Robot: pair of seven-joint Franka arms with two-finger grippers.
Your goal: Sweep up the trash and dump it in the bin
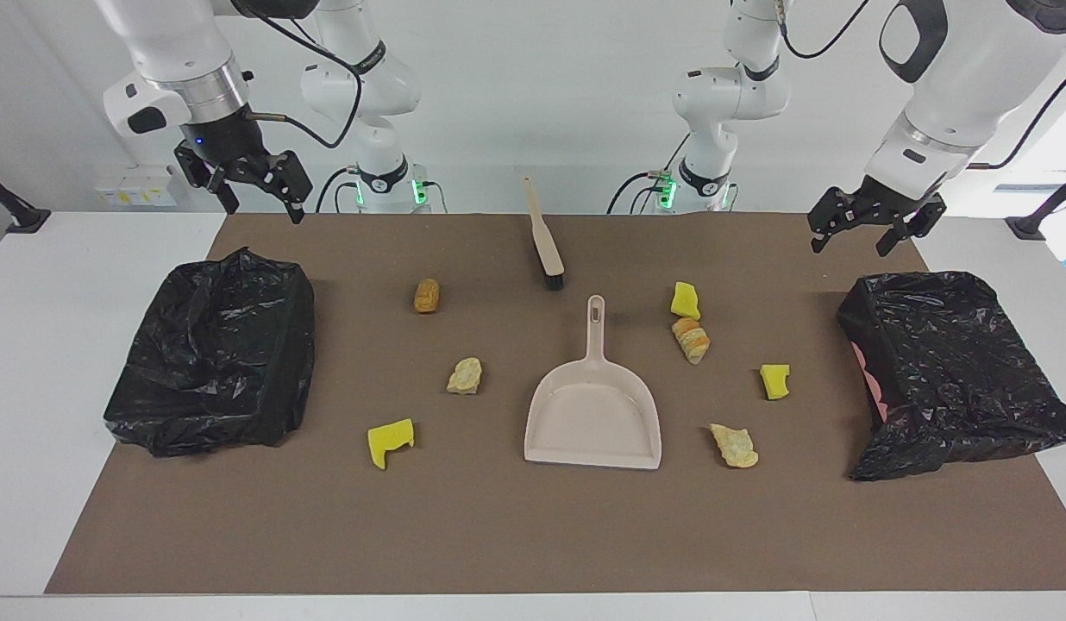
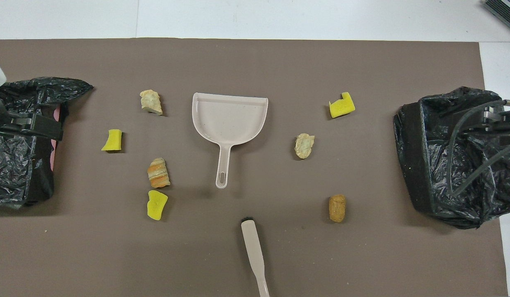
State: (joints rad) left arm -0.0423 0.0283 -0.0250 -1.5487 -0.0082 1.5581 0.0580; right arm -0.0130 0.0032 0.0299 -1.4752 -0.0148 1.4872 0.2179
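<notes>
Both grippers, left (image 1: 869,226) and right (image 1: 255,185), hung open, empty; beige plastic brush (image 1: 545,243), dustpan (image 1: 593,401) untouched mid-mat; seven scraps (image 1: 426,295) unswept.

**2 white arms, black hands**

Both Franka arms are wearing glossy white shells with black joint bands. Black cables are looping along them. Green lights are glowing at the 2 bases. The left gripper (image 1: 874,226) and right gripper (image 1: 257,185) are showing black, angular fingers.
</notes>
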